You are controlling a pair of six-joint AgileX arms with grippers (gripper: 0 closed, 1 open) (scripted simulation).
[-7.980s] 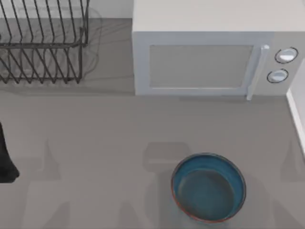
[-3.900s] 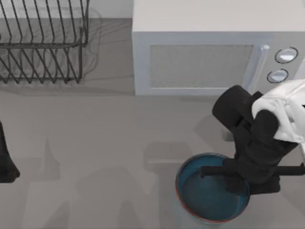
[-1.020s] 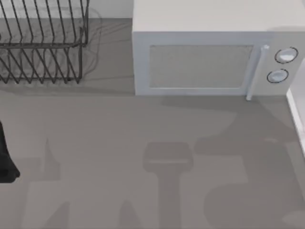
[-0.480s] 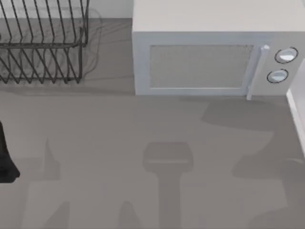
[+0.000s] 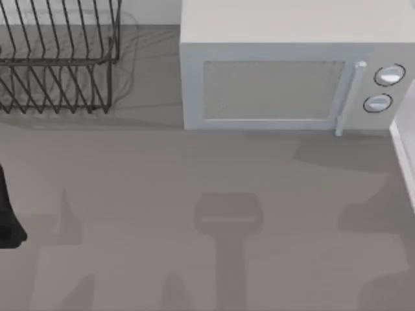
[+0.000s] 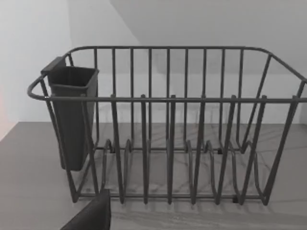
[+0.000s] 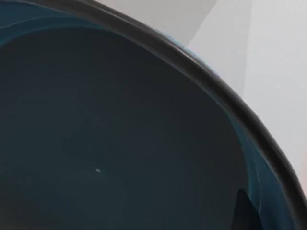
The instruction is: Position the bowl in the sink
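Close against my right wrist camera sits the bowl (image 7: pixel 120 139), its dark blue inside and dark rim spread across that view, with pale wall behind the rim. From how near it sits, I judge that my right arm is carrying it. I cannot tell how far the right jaws are open, nor see them gripping the rim; a small dark wedge at the edge of the bowl may be one finger, but I would not swear to it.

From above, the table (image 5: pixel 162 194) is grey and carries a microwave (image 5: pixel 285 78) at the back and a wire dish rack (image 5: pixel 58 58) at the back left. A pale edge (image 5: pixel 403 155) runs along the table's right side; it may be the sink's border, though I cannot be sure. Soft shadows lie on the right part of the table, near that edge.

My left arm (image 5: pixel 8 214) is parked at the table's left edge, and its wrist camera looks at the dish rack and the dark cutlery cup (image 6: pixel 72 115) hung on one end of it. I cannot tell how the left jaws stand.

The step in hand, as I judge it, is the carry toward the sink. The next move calls for bringing the bowl over the basin, keeping it level, lowering it until it rests, and only then letting go.
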